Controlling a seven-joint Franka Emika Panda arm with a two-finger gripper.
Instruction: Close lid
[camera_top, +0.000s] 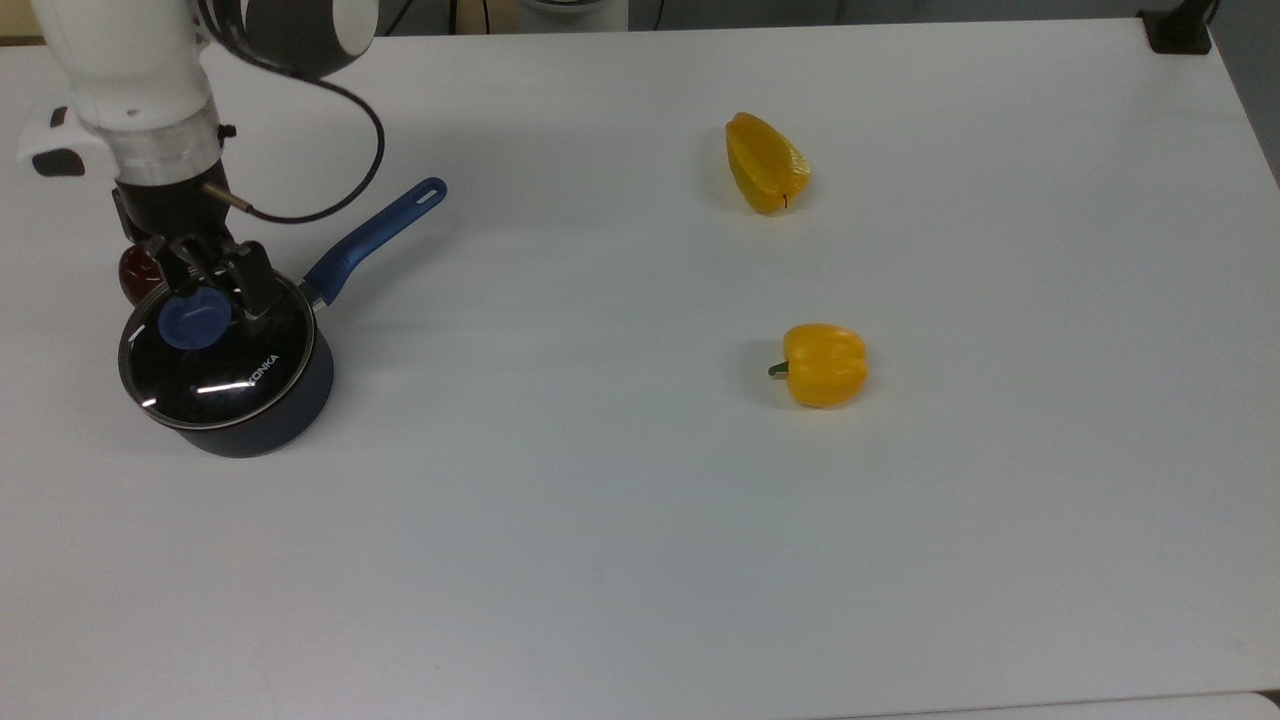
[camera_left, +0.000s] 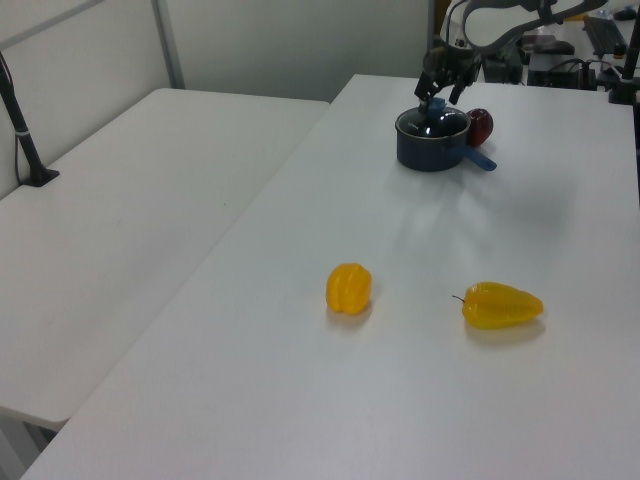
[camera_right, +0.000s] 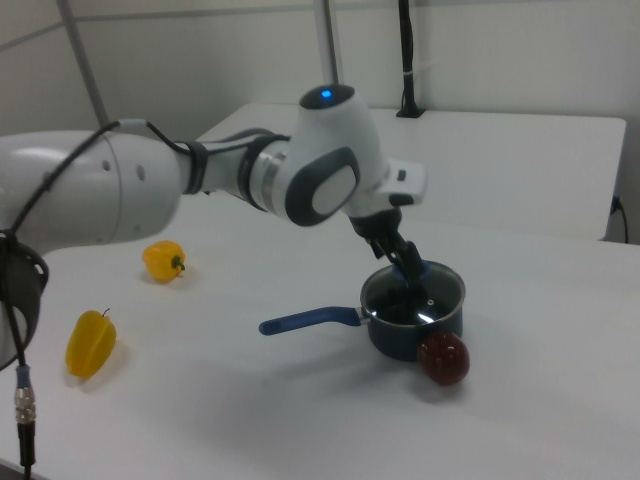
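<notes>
Glass lid (camera_top: 215, 352) w/ metal rim, round, sits flat on dark blue pot (camera_top: 262, 420) at the top view's left edge of white table (camera_top: 640, 550); "KONKA" lettering visible. Blue knob (camera_top: 194, 319) round, matte. Gripper (camera_top: 208, 278) just above/behind knob, fingers (camera_top: 252, 281) spread apart, not clamping it. Pot handle (camera_top: 375, 238) long, blue, points toward the top view's upper right. Dark red round fruit (camera_right: 443, 359) touching pot wall. Two smooth glossy yellow peppers well apart to the top view's right: elongated one (camera_top: 765, 162), blocky one (camera_top: 823, 364).
</notes>
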